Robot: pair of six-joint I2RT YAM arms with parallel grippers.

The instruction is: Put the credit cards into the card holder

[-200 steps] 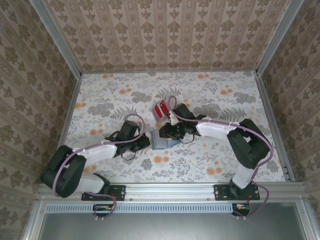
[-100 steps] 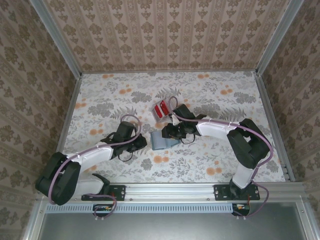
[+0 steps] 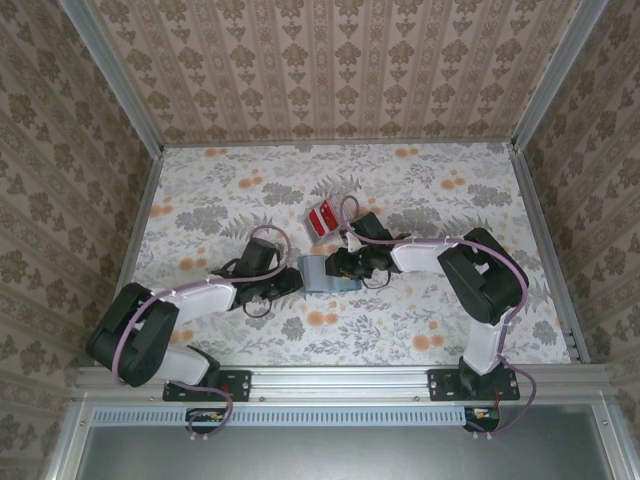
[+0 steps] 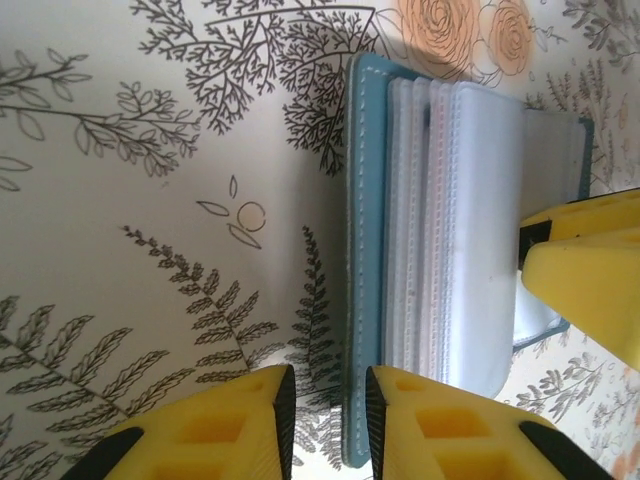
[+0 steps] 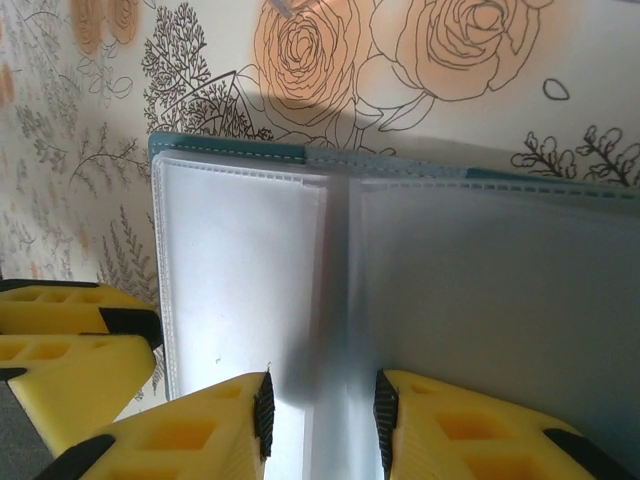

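Card holder (image 3: 327,275) lies open between both arms — cards (image 3: 322,218) apparently beyond.

Card holder (image 4: 365,250) stitched teal leatherette, clear glossy plastic sleeves (image 5: 240,260); tabletop (image 4: 130,230) matt floral print

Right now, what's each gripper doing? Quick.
Left gripper: jaws slightly apart, the card holder's edge between them.
Right gripper: jaws parted over the open card holder; grip cannot be told.

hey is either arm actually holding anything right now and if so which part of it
The right gripper straddles the open card holder over its clear sleeves near the centre fold; contact can't be told. The left gripper stands open at its edge, holding nothing.
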